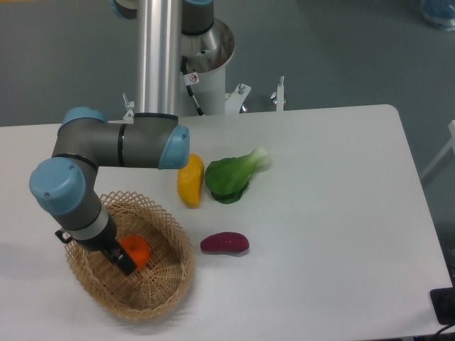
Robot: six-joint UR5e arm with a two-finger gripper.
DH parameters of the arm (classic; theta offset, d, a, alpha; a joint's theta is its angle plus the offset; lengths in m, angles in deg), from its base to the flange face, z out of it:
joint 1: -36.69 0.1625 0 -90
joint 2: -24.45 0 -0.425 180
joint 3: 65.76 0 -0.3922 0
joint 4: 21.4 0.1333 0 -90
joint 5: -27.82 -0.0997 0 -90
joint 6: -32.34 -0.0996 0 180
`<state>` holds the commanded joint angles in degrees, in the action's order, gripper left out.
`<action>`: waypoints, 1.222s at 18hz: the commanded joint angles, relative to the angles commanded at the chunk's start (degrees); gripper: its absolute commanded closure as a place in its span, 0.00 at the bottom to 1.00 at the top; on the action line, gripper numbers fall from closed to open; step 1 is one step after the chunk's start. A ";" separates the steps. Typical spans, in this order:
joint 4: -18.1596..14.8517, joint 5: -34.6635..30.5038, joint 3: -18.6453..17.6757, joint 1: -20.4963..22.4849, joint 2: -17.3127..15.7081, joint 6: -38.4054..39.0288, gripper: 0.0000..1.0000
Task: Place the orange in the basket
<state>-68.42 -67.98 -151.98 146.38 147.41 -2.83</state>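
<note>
The orange (138, 250) is low inside the tan wicker basket (173, 220) at the front left of the table. My gripper (131, 255) reaches down into the basket and is shut on the orange. One dark finger (123, 261) shows at the orange's lower left. The other finger shows at the wrist's left side, over the basket's left rim. The arm's blue and grey wrist covers the basket's left rim.
A yellow elongated fruit (190, 181) lies just right of the basket's far rim. A green leafy vegetable (231, 177) lies beside it. A purple sweet potato (225, 244) rests on the white table (334, 213) right of the basket.
</note>
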 joint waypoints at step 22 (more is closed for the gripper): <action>-2.81 6.32 -8.35 35.41 -11.60 -27.92 0.00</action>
<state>-71.23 -61.66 -160.33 181.79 135.81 -30.75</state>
